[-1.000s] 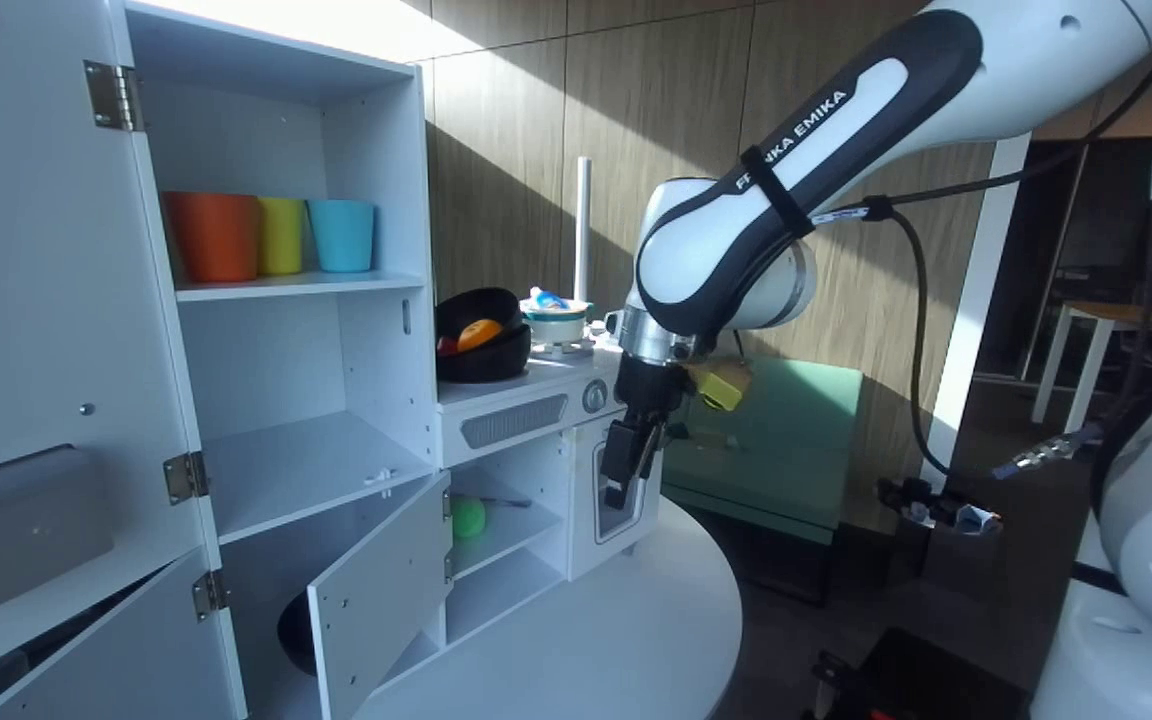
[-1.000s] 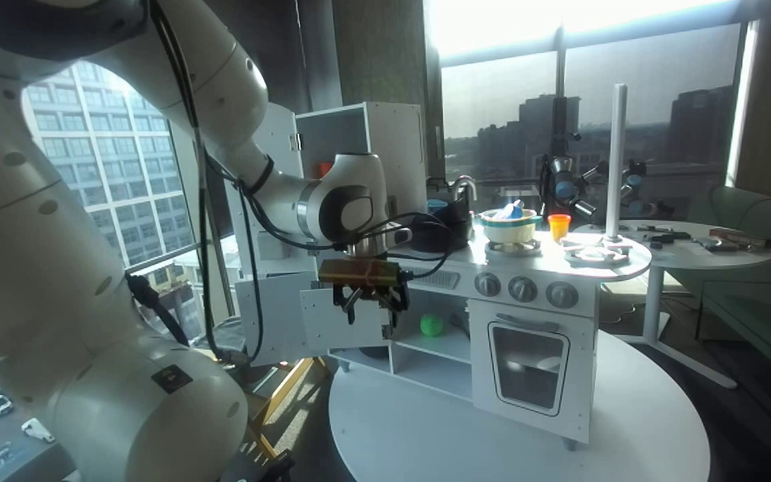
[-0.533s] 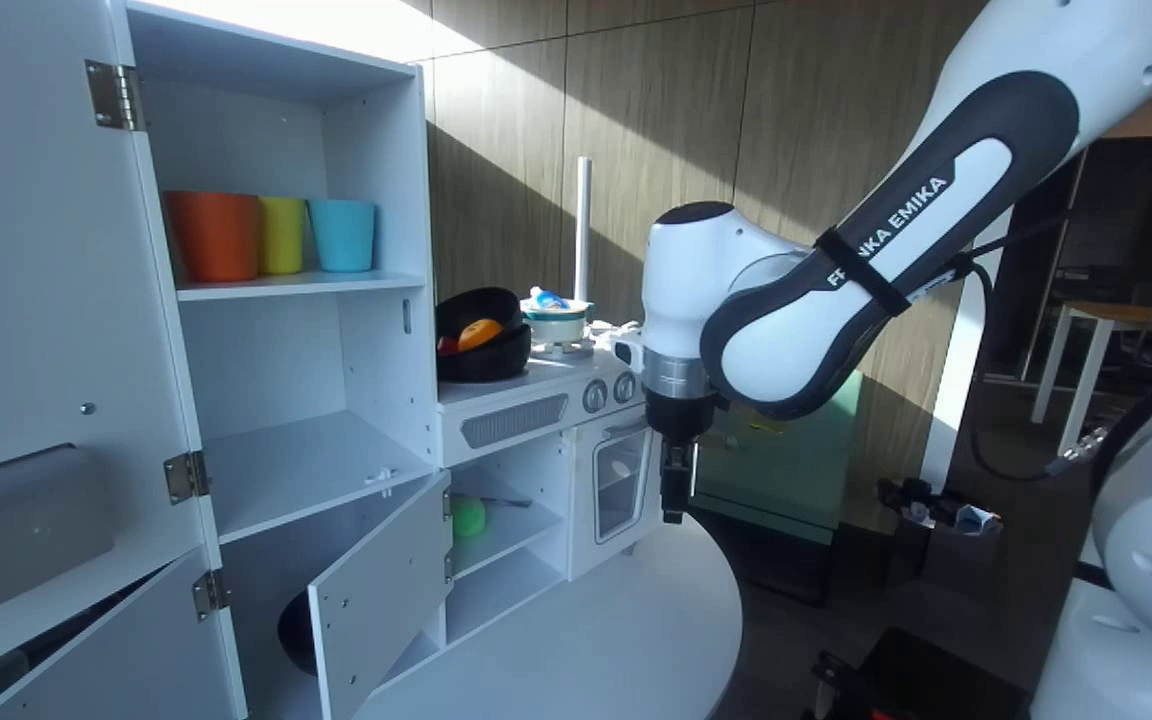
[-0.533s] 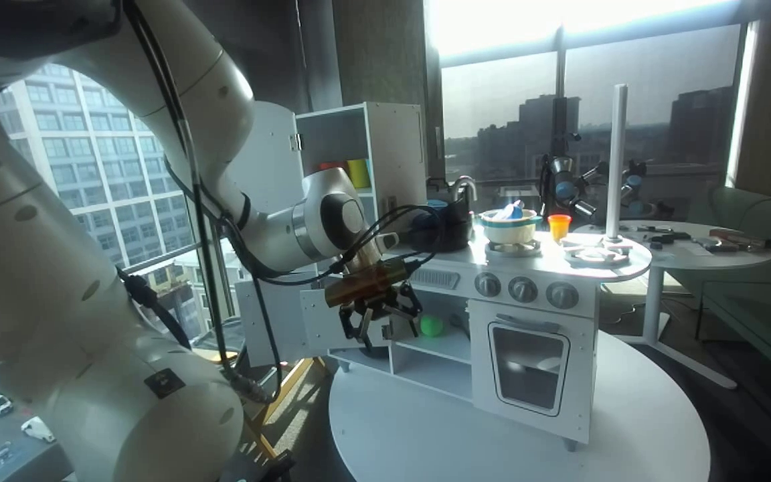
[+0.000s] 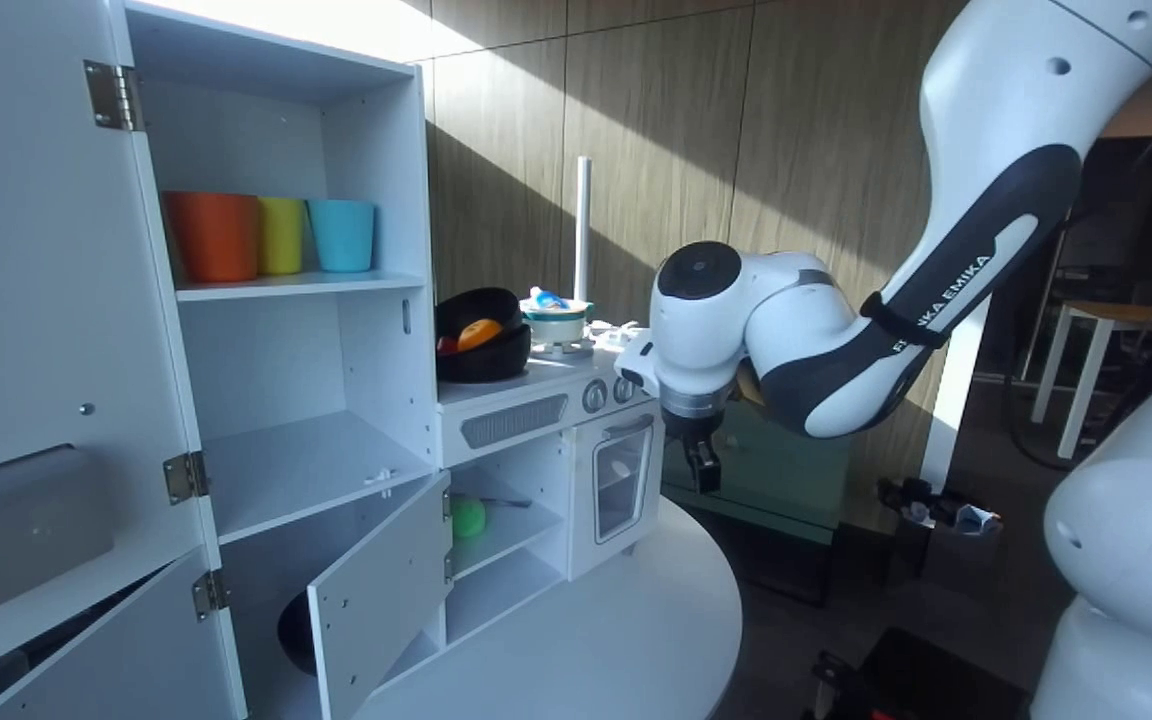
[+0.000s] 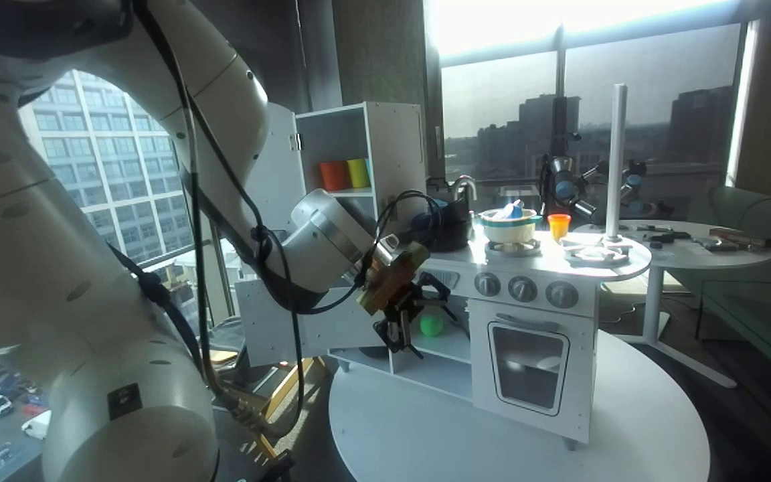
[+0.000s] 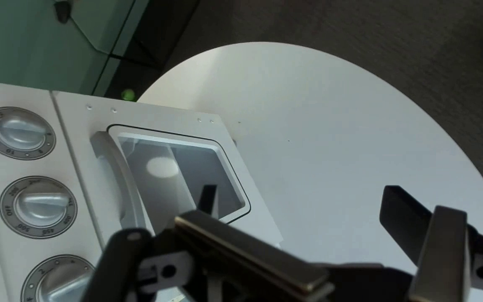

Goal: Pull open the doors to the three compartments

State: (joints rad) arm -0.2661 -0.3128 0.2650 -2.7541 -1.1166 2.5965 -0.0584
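Observation:
Two low white doors stand swung out in an exterior view: the left door (image 5: 121, 655) and the middle door (image 5: 381, 600). Behind the middle door are white compartments, one compartment (image 5: 511, 575) below a shelf with a green ball. The oven door (image 6: 529, 361), with a window and a curved handle (image 7: 126, 184), is closed over its compartment. My gripper (image 7: 302, 203) is open, with nothing between its fingers. It hangs in front of the toy kitchen, apart from the oven door; in the wrist view that door lies to the left, partly behind one finger.
A tall cabinet door (image 5: 36, 300) with metal hinges stands swung out. Cups (image 5: 211, 238) sit on the upper shelf. Black bowls (image 5: 484, 350) and a pot (image 6: 509, 227) stand on the counter. Stove knobs (image 7: 38, 207) line the front above the oven. A round white table (image 7: 342, 138) carries the kitchen.
My gripper has turned and shifted toward the right in both exterior views, away from before the oven window in one of them. The doors have not moved.

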